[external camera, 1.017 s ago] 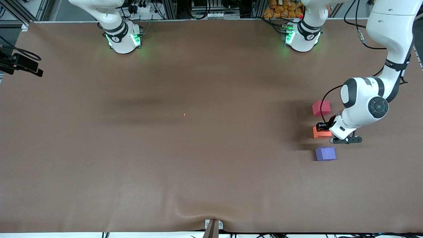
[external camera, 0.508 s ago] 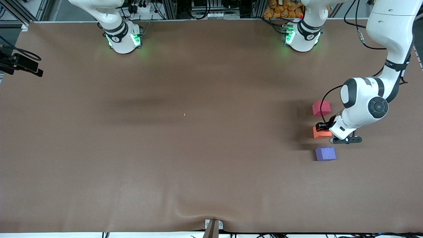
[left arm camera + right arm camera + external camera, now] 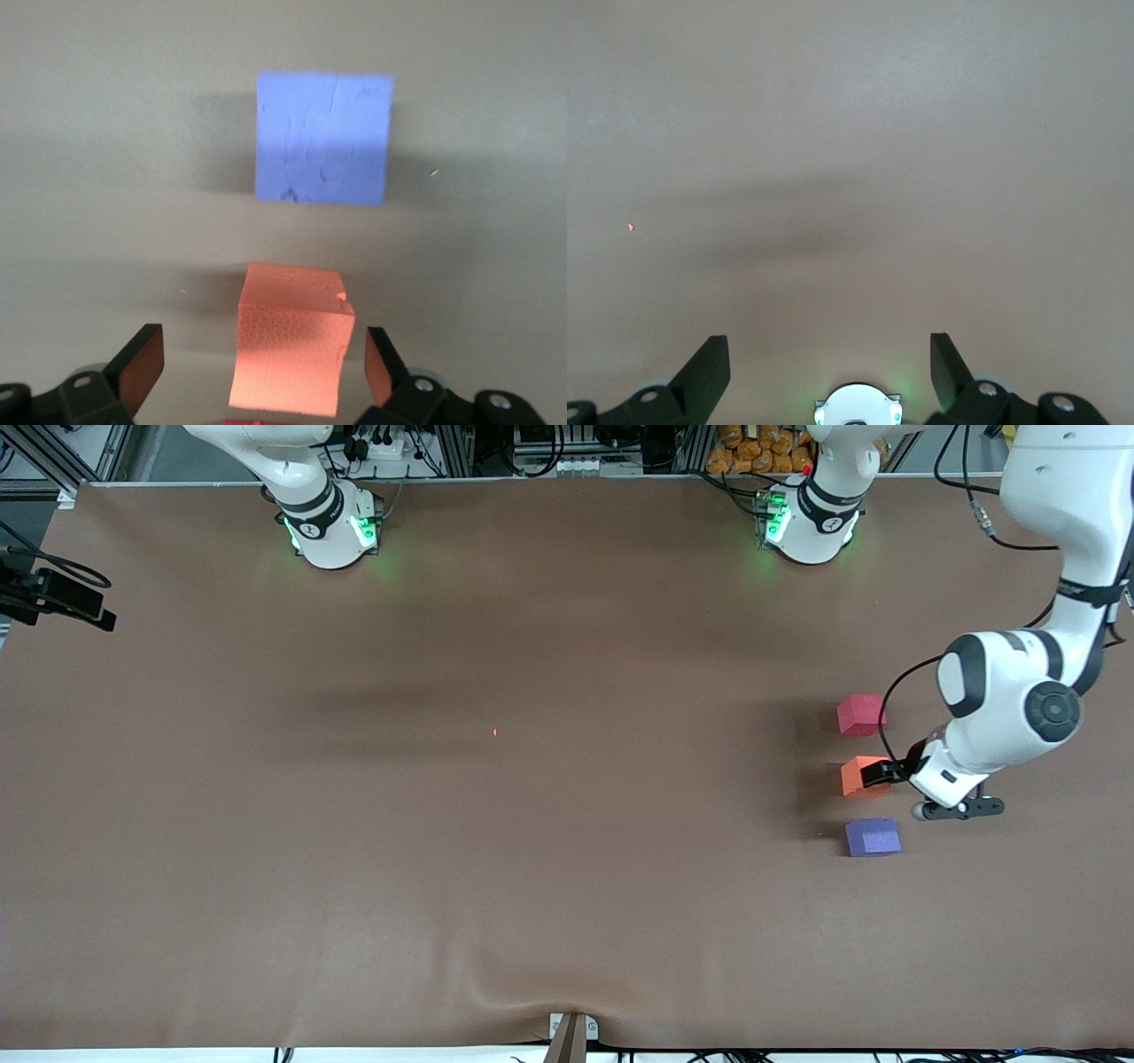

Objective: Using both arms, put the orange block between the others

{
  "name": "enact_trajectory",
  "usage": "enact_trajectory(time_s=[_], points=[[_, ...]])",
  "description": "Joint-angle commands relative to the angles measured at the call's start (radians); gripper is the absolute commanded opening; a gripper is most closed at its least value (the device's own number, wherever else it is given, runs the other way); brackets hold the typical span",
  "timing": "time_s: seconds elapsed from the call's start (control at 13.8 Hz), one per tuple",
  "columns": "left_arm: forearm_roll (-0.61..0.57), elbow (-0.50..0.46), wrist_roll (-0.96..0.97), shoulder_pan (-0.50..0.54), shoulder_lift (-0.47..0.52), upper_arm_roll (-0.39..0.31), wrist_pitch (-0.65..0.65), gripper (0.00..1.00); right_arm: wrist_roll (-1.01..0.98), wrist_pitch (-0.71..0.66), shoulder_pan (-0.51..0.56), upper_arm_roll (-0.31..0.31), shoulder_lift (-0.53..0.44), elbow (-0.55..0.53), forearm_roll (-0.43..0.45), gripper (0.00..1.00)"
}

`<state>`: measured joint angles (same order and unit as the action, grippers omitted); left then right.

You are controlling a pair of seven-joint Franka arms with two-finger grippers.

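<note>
Right gripper [image 3: 828,367]: we find it spread wide, empty, waiting over bare table.
Orange block [image 3: 861,776]: between red-pink cube [image 3: 860,715] and purple-blue cube [image 3: 873,837].
Left gripper [image 3: 264,372]: fingers spread, raised clear above block, gripping nothing.
Progress: we judge placement done; withdrawal remains.

A wide worktop [image 3: 532,824] covered with a plain brown mat fills nearly the whole front view. The mat has a small raised wrinkle at its edge nearest the front camera, just above a metal bracket [image 3: 571,1032] fixed there. A tiny red speck [image 3: 495,732] lies near the middle of the mat. Soft dark shadows stretch across the middle. Along the top edge stand metal frame rails [image 3: 461,447] with cables and a power strip [image 3: 381,447]. A heap of orange items [image 3: 753,450] sits there too. A black device [image 3: 58,598] on a bracket juts in at the right arm's end.
</note>
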<state>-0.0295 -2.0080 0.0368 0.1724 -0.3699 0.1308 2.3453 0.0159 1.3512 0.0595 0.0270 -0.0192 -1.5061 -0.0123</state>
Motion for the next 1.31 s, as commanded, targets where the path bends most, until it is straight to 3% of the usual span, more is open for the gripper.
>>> enact_trajectory(time_s=[0.0, 0.44, 0.94, 1.23], points=[[-0.007, 0.096, -0.017, 0.009, 0.061, 0.01, -0.165, 1.0, 0.002, -0.004, 0.002, -0.002, 0.001, 0.003, 0.011, 1.0], [-0.006, 0.397, -0.055, 0.013, 0.123, 0.01, -0.435, 1.0, 0.006, 0.0, 0.005, -0.002, -0.001, 0.004, 0.011, 1.0], [0.002, 0.423, -0.055, 0.002, 0.321, 0.058, -0.659, 1.0, 0.016, 0.025, 0.031, 0.004, -0.013, 0.006, 0.012, 1.0], [0.01, 0.445, -0.055, 0.002, 0.341, 0.079, -0.725, 1.0, 0.016, 0.025, 0.028, 0.002, -0.011, 0.006, 0.012, 1.0]])
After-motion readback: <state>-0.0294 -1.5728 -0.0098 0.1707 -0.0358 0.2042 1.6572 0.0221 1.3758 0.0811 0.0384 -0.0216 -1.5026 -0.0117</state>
